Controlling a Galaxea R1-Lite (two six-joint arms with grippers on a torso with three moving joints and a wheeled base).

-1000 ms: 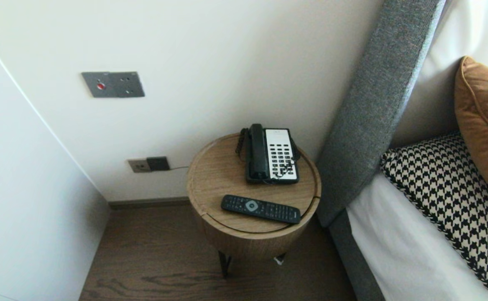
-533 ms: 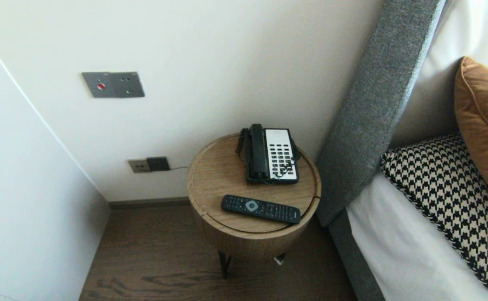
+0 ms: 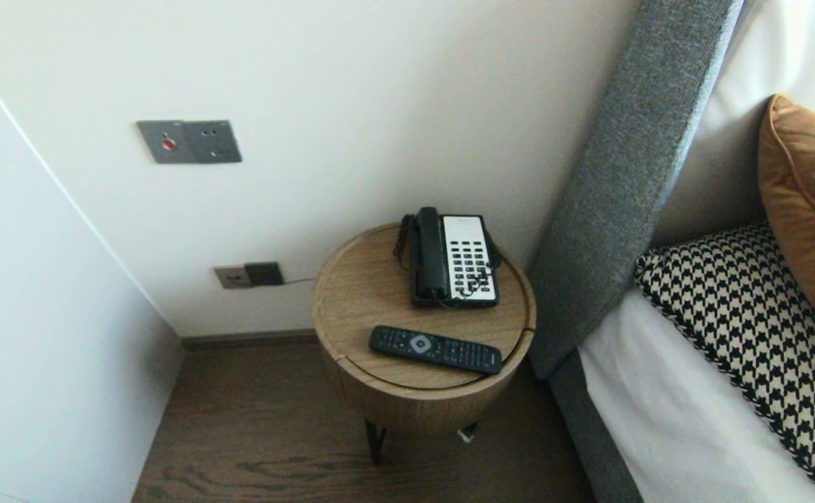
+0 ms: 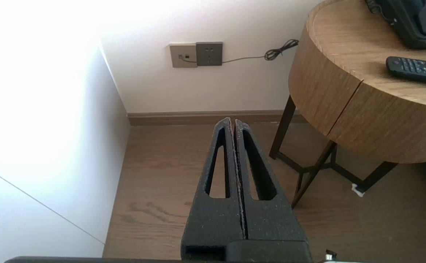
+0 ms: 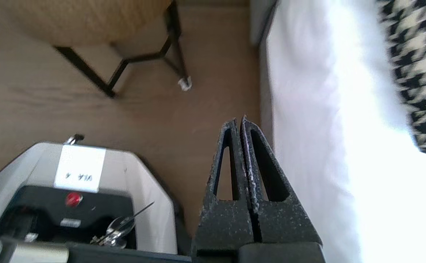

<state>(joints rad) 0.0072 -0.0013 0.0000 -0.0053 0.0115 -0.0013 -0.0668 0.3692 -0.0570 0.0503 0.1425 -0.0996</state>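
1. Bed (image 3: 679, 419): fills the right side of the head view. It has a white sheet, a grey headboard (image 3: 630, 175), a houndstooth pillow (image 3: 749, 314) and a brown cushion (image 3: 809, 202) behind that.
2. Floor (image 3: 253, 433): dark wood, running under the table and along the bed.
3. Table (image 3: 358, 293): a round wooden drum on thin black legs, set in the corner between wall and headboard. It carries the phone and the remote.
4. Base (image 5: 77, 190): the robot's own grey body with a red button, seen in the right wrist view, well short of the table legs.
5. Phone (image 3: 454, 260): at the back of the table top, handset in its cradle.
6. Remote (image 3: 435, 348): lies flat near the front rim of the table, just in front of the phone and apart from it. Nothing touches it.
7. Left gripper (image 4: 233, 122): fingers pressed together, holding nothing. It sits well above the floor, in front of the table and to its left.
8. Right gripper (image 5: 239, 122): fingers pressed together and empty, over the floor just beside the bed's edge.
9. Progress: nothing is lifted or gripped. Both things on the table lie untouched, and neither arm shows in the head view.
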